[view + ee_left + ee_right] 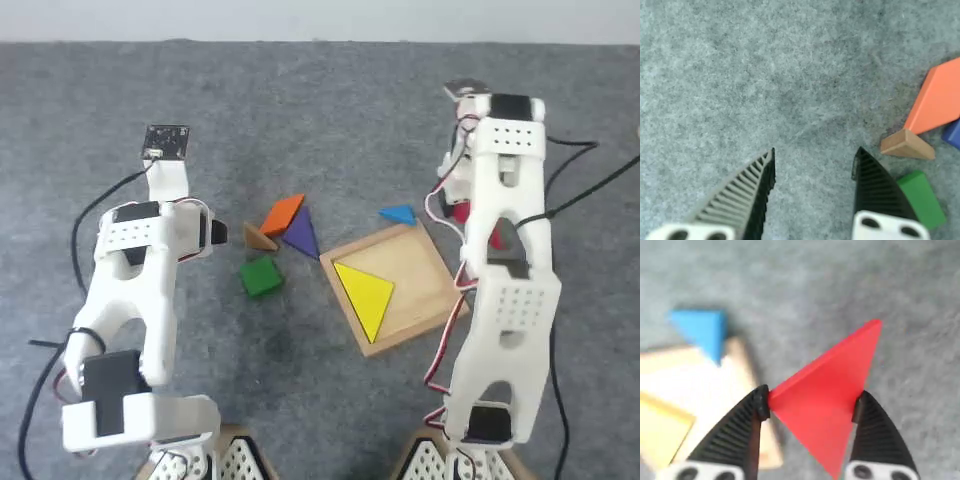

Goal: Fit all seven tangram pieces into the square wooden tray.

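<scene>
One yellow triangle (367,293) lies in the tray (425,262), so the right gripper (812,402), clamped on the red triangle (832,380) at the tray's two o'clock, should square its edges to the walls before lowering; the left gripper (816,152) gapes empty.

The right gripper (812,405) clamps a red triangle (832,385) between its two black ribbed fingers (740,430), one at each side of the piece. The triangle hangs above the grey mat (850,280). Below it, a wooden tray (747,365) shows one corner, and a blue triangle (700,327) lies on the mat just beside that corner. A yellow piece (660,432) lies inside the tray, farther from that corner.
</scene>
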Controlling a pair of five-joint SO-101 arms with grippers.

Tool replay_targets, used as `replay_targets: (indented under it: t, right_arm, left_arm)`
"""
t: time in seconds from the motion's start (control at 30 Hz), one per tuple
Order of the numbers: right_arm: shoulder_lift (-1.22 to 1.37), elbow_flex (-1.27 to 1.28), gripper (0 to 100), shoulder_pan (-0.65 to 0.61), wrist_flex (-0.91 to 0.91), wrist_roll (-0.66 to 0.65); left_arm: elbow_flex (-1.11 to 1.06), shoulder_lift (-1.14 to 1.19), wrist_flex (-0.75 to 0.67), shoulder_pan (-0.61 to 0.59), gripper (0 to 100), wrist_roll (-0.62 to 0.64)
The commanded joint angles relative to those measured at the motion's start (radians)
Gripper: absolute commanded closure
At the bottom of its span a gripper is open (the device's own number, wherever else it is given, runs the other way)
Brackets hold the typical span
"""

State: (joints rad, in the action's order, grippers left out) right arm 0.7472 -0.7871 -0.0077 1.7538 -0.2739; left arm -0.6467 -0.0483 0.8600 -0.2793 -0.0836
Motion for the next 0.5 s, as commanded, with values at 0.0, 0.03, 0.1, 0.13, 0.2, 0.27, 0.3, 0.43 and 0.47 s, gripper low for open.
replay_targets:
  t: [0.0,0.03,0.1,0.13,0.2,0.27,0.3,0.43,0.47]
  right_arm:
    - [-0.259,0.126,86.2,-0.082,0.039,-0.074]
    - [-0.280,0.144,86.2,-0.099,0.038,-0.094]
    - [-0.303,0.164,86.2,-0.128,0.031,-0.137]
    - [-0.306,0.169,86.2,-0.142,0.027,-0.157]
    - [-0.306,0.176,86.2,-0.173,0.024,-0.209]
    - [-0.309,0.198,86.2,-0.208,0.019,-0.253]
    - [-0.315,0.213,86.2,-0.229,0.019,-0.269]
    - [-0.334,0.247,86.2,-0.289,0.018,-0.308]
    - [-0.343,0.249,86.2,-0.295,0.018,-0.313]
  left_arm:
    - [0.007,-0.003,-0.017,-0.006,75,0.002]
    - [0.007,-0.003,-0.015,-0.006,75,0.002]
    - [0.007,-0.003,-0.015,-0.006,75,0.002]
    - [0.007,-0.003,-0.015,-0.006,75,0.002]
    - [0.007,-0.003,-0.015,-0.006,75,0.002]
    - [0.007,-0.003,-0.015,-0.006,75,0.002]
    - [0.007,-0.003,-0.015,-0.006,75,0.002]
    - [0.007,-0.003,-0.015,-0.006,75,0.002]
    - [0.007,-0.003,-0.015,-0.006,75,0.002]
